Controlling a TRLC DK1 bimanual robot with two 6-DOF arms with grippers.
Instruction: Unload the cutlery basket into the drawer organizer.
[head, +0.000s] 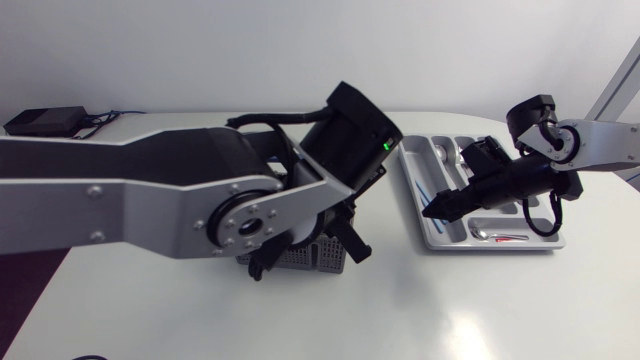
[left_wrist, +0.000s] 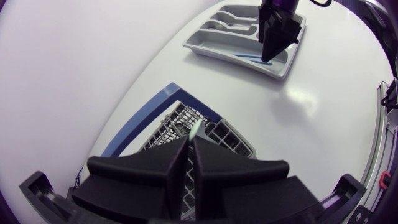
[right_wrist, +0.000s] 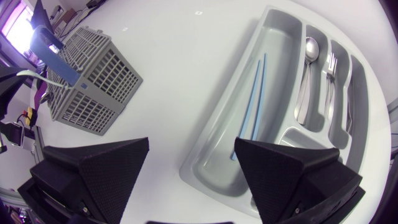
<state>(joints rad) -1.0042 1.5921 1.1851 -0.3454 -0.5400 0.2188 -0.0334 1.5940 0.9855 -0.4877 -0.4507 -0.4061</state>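
My left claw (left_wrist: 191, 142) is clenched on a pale utensil (left_wrist: 195, 127) in the basket (right_wrist: 99, 93), and my right claw (right_wrist: 192, 143) is released; I'd lift straight up.

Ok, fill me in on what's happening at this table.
The left gripper is down at the grey cutlery basket, shut on a thin pale utensil that stands in it. The right gripper hangs open over the grey drawer organizer. The organizer already holds a pair of blue chopsticks, a spoon and a fork, each in its own compartment.
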